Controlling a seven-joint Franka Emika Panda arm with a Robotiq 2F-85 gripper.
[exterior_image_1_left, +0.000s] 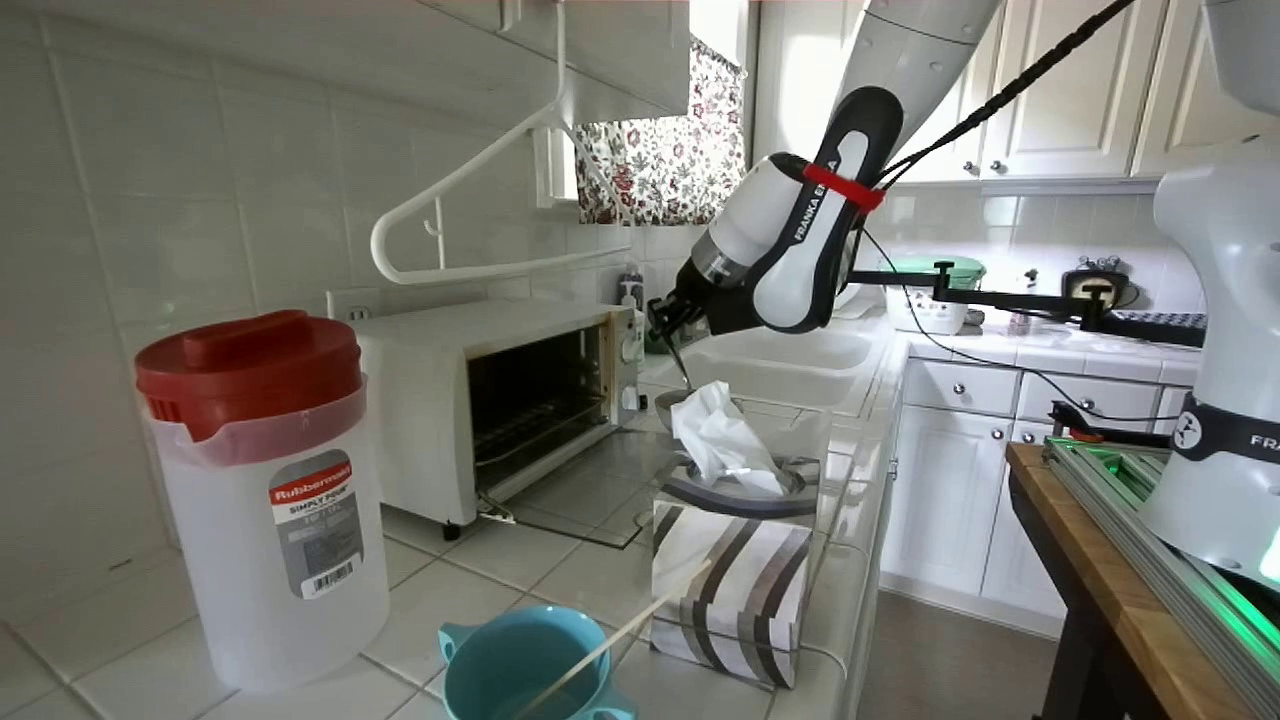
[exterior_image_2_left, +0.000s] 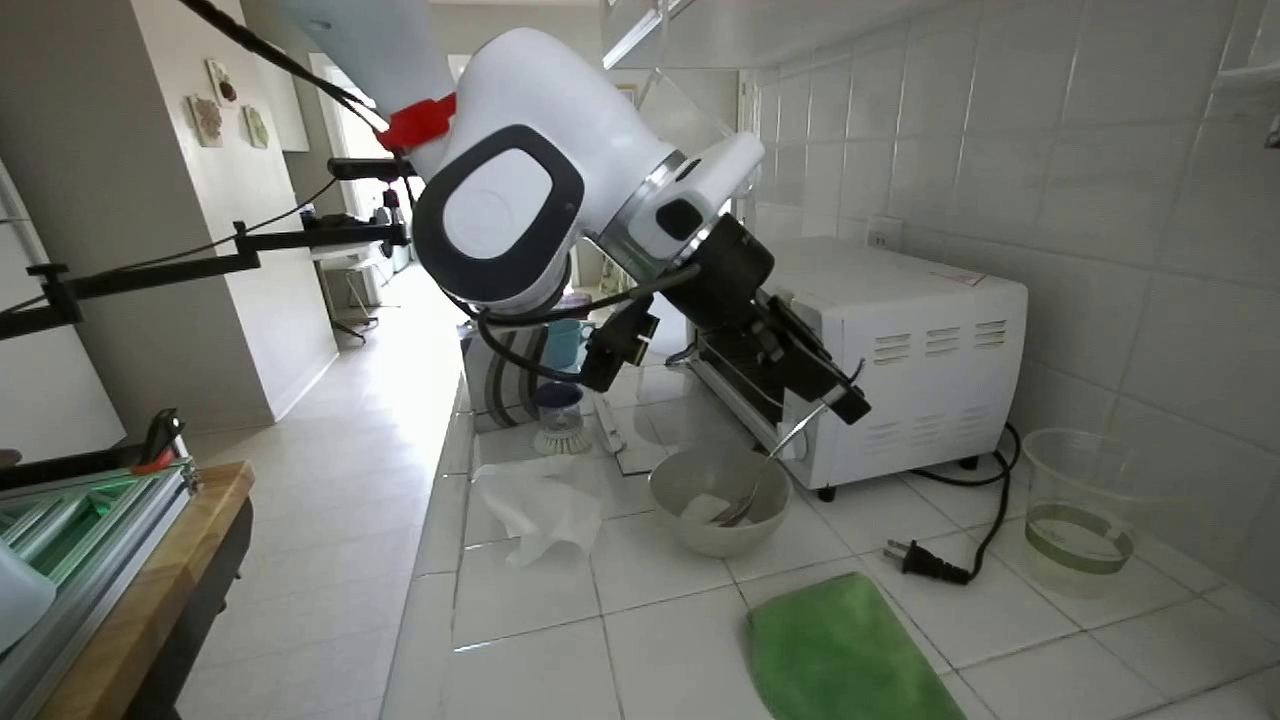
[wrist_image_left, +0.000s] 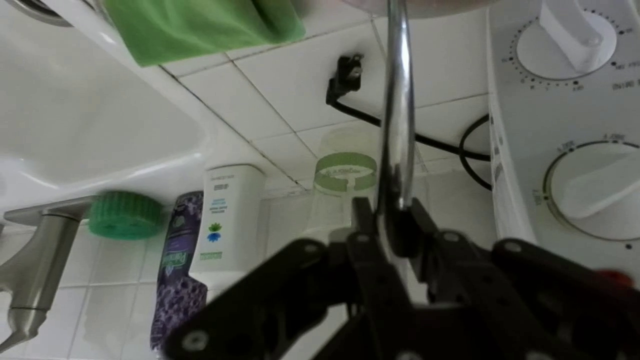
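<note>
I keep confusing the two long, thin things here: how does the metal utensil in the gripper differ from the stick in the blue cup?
The metal utensil is shiny and silvery; the stick is pale tan. The gripper holds the metal utensil, while nothing grips the stick. The metal utensil reaches into the bowl; the stick leans in the blue cup. Both are thin and slanted.

The utensil (wrist_image_left: 398, 100) is smooth, glossy metal; the claw (wrist_image_left: 393, 212) looks matt. The tabletop (exterior_image_2_left: 680, 640) is glossy tile, bearing a matt cloth (exterior_image_2_left: 845, 645) and, near its floor-side edge, thin paper tissue (exterior_image_2_left: 545, 508).
</note>
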